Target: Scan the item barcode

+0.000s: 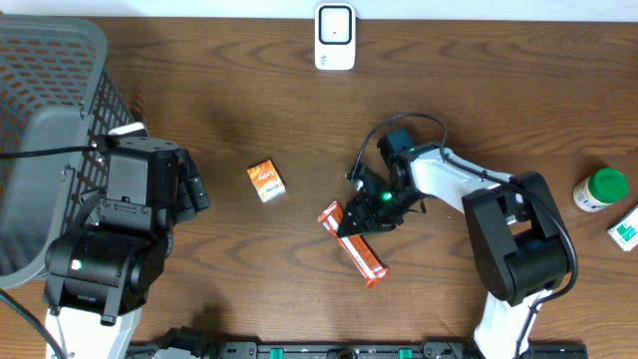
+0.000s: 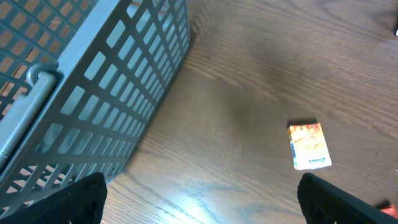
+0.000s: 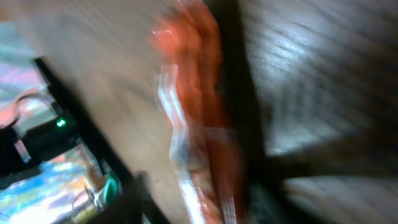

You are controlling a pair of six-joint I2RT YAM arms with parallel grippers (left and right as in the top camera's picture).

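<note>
The scan is not yet done: the red packet (image 1: 364, 257) is lying on the desk (image 1: 199, 269) near the middle of the robot's edge, well apart from the scanner (image 1: 335, 37) at the far edge. The right fingers (image 1: 357, 217) are sitting over its upper end, but I cannot tell if they are gripping. The left fingers (image 2: 74, 202) are standing wide open, holding nothing. I am counting one packet, one scanner, one small orange box (image 1: 266, 181), one green-lidded bottle (image 1: 601, 189) and one basket (image 1: 50, 60).
</note>
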